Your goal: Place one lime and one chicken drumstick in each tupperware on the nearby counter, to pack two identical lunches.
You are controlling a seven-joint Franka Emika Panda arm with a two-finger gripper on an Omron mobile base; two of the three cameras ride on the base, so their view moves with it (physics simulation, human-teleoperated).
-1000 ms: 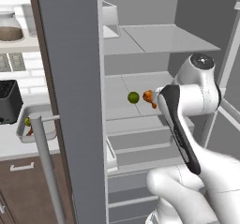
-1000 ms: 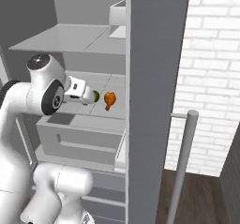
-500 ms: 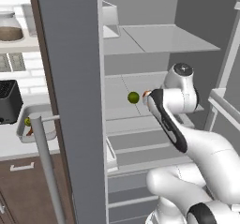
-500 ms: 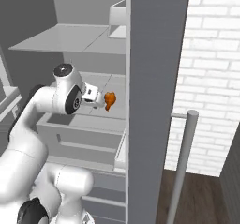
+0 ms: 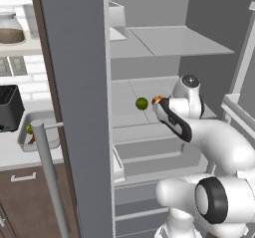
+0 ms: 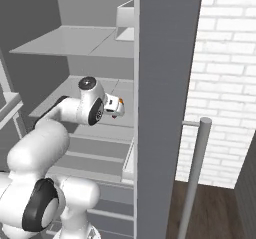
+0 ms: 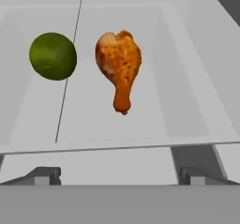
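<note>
Fridge shelf (image 7: 187, 101): arm reached nearer the drumstick (image 7: 118, 66) and lime (image 7: 53, 56), jaws spread wide.

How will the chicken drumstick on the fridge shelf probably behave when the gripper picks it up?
The chicken drumstick looks stiff, so it should keep its shape. Its thick end tapers to a thin bone, so it may pivot between the fingers. Its surface looks glazed, perhaps slippery.

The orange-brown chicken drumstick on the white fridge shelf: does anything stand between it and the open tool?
Nothing visible does. The orange-brown chicken drumstick lies ahead of the open tool; the round green lime sits beside it, apart.
</note>
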